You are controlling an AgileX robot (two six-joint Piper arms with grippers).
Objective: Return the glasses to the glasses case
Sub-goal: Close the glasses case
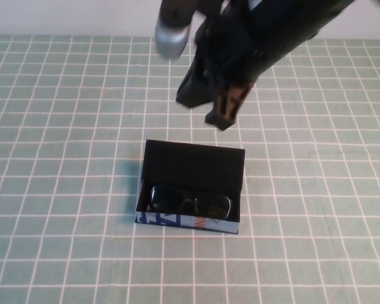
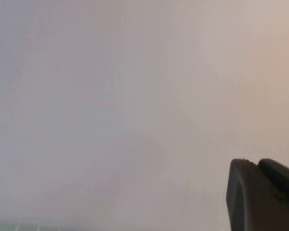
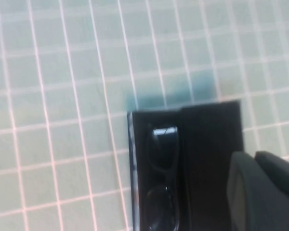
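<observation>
The glasses case (image 1: pixel 193 163) lies open on the checked mat, its flat black lid tilted back and its blue and white front facing the near edge. Inside it lie the black glasses (image 1: pixel 190 200), lenses up. My right gripper (image 1: pixel 219 118) hangs shut and empty above the mat just behind the lid, touching neither. In the right wrist view the glasses (image 3: pixel 163 185) rest in the case (image 3: pixel 209 144) beside the closed right gripper (image 3: pixel 253 158). The left gripper (image 2: pixel 256 166) shows only in the left wrist view, shut on nothing and facing a blank pale surface.
A green mat with a white grid (image 1: pixel 63 158) covers the whole table. A grey cylindrical part of the arm (image 1: pixel 172 35) sticks out above the far side of the mat.
</observation>
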